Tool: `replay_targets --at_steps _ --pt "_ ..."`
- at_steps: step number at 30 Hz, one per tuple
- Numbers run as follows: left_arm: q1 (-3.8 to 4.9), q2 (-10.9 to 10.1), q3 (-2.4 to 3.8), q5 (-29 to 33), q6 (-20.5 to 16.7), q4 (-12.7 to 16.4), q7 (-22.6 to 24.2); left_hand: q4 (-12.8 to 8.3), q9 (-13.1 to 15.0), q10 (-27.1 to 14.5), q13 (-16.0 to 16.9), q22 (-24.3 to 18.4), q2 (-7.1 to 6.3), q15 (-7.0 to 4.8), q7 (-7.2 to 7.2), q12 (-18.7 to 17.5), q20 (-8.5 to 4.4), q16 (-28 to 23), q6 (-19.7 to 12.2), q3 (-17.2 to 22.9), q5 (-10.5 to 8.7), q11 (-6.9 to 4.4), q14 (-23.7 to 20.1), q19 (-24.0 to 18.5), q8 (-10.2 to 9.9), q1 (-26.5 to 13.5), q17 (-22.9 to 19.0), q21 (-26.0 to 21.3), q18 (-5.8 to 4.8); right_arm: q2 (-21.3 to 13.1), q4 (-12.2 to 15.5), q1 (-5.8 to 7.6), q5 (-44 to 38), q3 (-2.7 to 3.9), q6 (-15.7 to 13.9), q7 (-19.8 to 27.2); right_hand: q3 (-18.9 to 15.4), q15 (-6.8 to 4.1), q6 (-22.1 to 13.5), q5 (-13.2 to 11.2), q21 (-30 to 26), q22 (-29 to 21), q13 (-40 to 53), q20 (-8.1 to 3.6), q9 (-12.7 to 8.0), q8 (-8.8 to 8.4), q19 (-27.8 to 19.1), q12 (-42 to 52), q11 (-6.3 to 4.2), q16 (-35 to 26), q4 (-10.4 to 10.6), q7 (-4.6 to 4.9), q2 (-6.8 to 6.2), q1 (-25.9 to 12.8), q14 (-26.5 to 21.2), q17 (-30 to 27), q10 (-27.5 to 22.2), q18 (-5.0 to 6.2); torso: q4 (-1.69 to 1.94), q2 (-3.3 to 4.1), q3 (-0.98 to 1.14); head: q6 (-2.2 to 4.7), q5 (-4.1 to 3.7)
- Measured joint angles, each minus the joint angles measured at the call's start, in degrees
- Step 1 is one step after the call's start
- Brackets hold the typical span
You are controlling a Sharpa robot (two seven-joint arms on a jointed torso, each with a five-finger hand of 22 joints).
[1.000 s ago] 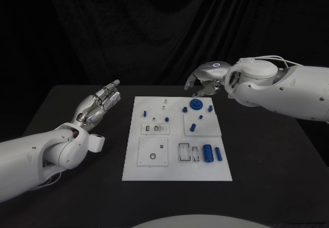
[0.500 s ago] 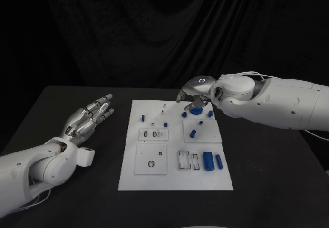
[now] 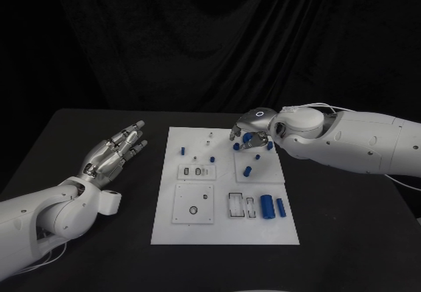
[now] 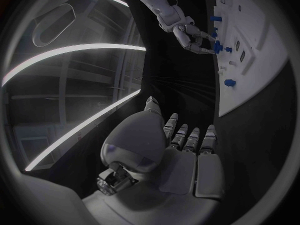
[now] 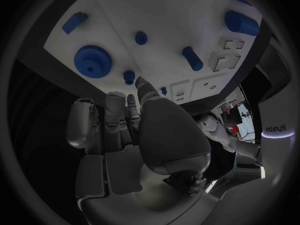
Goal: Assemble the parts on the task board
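Two blue cylinders (image 3: 273, 207) (right hand (image 3: 248, 135) far)

Black table (image 3: 351, 243), dark curtain (image 3: 210, 55) behind.

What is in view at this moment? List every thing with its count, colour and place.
table: one, black, under everything.
task board: one, white, middle of the table.
gear: one, blue, far part of the board, just ahead of the right hand's fingers.
two large cylinders: blue, side by side at the board's near right.
small pegs: several, blue, scattered over the board's far half; exact count unclear.
rings: two, dark, near-left panel of the board.
left hand: silver, fingers spread, above the table left of the board, holding nothing.
right hand: silver, over the board's far right, holding nothing visible.
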Motion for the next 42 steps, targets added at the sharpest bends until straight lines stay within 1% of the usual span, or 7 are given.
replay_targets --at_steps 3,7,11,13,15,25,42 --pt "0.0 -0.07 0.0 0.04 0.19 0.11 0.0 0.0 0.0 0.0 0.0 -0.09 0.0 -0.37 0.0 0.0 -0.44 0.0 0.0 0.0 0.0 0.0 -0.27 -0.28 0.0 0.0 -0.04 -0.23 0.0 0.02 -0.25 -0.25 -0.05 0.0 0.01 -0.02 0.11 0.0 0.0 0.0 0.0 -0.01 0.05 0.0 0.04 -0.06 0.0 0.0 0.0 0.0 0.11 0.0 0.0 0.0 0.0 -0.06 0.0 0.0 -0.07 -0.08 0.03 -0.2 0.2" --pt "0.0 -0.12 0.01 0.07 0.4 0.1 0.01 -0.03 0.0 -0.77 -0.07 -0.25 -0.42 -3.07 -0.31 0.0 -3.35 0.0 -0.31 -0.03 0.0 -0.88 -0.22 -0.61 0.0 0.11 -0.07 -0.57 0.0 0.09 -0.65 -0.35 -0.09 0.01 -0.02 -0.01 0.68 0.0 0.0 0.0 0.25 0.36 0.22 0.0 0.36 -0.06 0.0 0.0 0.0 0.29 -0.12 0.0 0.0 0.0 0.0 0.15 0.0 0.0 -0.13 -0.1 0.05 -0.32 0.32" --pt "0.0 -0.14 0.01 -0.21 0.51 0.02 0.02 -0.08 0.0 -1.35 -0.25 -0.46 -1.42 -6.72 -0.31 0.0 -7.43 0.0 -0.31 -0.56 0.0 -3.85 -0.25 -1.01 0.0 0.28 -0.07 -1.01 0.01 0.25 -1.12 -0.53 -0.12 0.02 -0.11 0.07 1.42 0.0 0.47 0.0 0.67 1.07 0.51 0.0 0.68 -0.06 0.0 0.0 -0.03 0.68 -0.54 0.22 0.0 0.0 0.0 0.78 0.24 0.01 -0.15 -0.07 0.06 -0.38 0.31" --pt "0.0 -0.14 0.01 -0.54 0.51 0.0 0.03 -0.23 0.0 -1.82 -0.34 -0.51 -2.26 -7.48 -0.17 -0.29 -10.5 0.0 -0.17 -0.72 0.0 -5.77 -0.29 -1.03 0.0 0.51 -0.07 -1.11 0.0 0.37 -1.4 -0.65 -0.14 0.02 -0.17 0.12 1.92 0.0 0.95 0.0 0.88 1.56 0.7 -0.04 0.85 -0.06 0.04 0.0 -0.36 0.93 -0.6 0.3 0.0 0.0 0.0 1.21 0.81 0.01 -0.14 -0.03 0.08 -0.39 0.18" --pt "0.0 -0.12 0.01 -0.84 0.51 -0.04 0.03 -0.08 0.0 -2.26 -0.42 -0.52 -2.32 -7.49 -0.17 -0.29 -11.64 0.0 -0.18 -0.87 0.0 -6.37 -0.28 -1.07 0.0 0.43 -0.07 -1.11 -0.49 0.46 -1.61 -0.81 -0.14 0.03 -0.22 0.18 2.08 0.0 0.95 0.0 0.89 1.92 0.71 -0.21 0.94 -0.06 0.21 0.0 -0.39 1.15 -0.76 0.3 0.0 0.0 0.0 1.48 0.84 0.01 -0.12 0.02 0.09 -0.39 0.09" --pt "0.0 0.02 0.01 -2.11 0.51 -0.36 0.03 -0.08 -0.05 -2.9 -0.57 -0.54 -2.32 -7.48 -0.41 -0.49 -10.58 0.0 -0.42 -0.87 0.0 -6.38 -0.29 -1.0 0.0 0.43 -0.06 -1.11 -0.95 1.49 -3.48 -1.54 -0.18 0.02 -0.66 0.77 3.43 -0.2 1.85 0.0 1.72 3.25 0.71 -0.21 1.26 -0.06 0.62 -0.32 -0.51 1.81 -0.99 0.82 0.4 0.39 0.61 2.51 1.73 -0.92 -0.15 0.1 0.13 -0.38 0.16" --pt "0.0 0.33 0.0 -2.73 0.62 -0.94 0.04 -0.42 -0.04 -3.57 -0.62 -0.54 -2.27 -7.47 -0.41 -0.48 -9.08 0.0 -0.41 -0.52 0.0 -5.41 -0.3 -1.11 0.0 1.69 -0.03 -1.11 -0.93 3.22 -5.49 -2.04 0.76 0.02 -2.56 2.62 7.88 -0.72 3.49 0.0 2.88 5.32 -0.11 -0.61 1.87 -0.89 1.44 -3.81 -1.13 2.72 -0.36 2.06 -0.29 -0.29 1.12 4.24 6.89 -0.91 -0.16 0.18 0.19 -0.59 0.19"
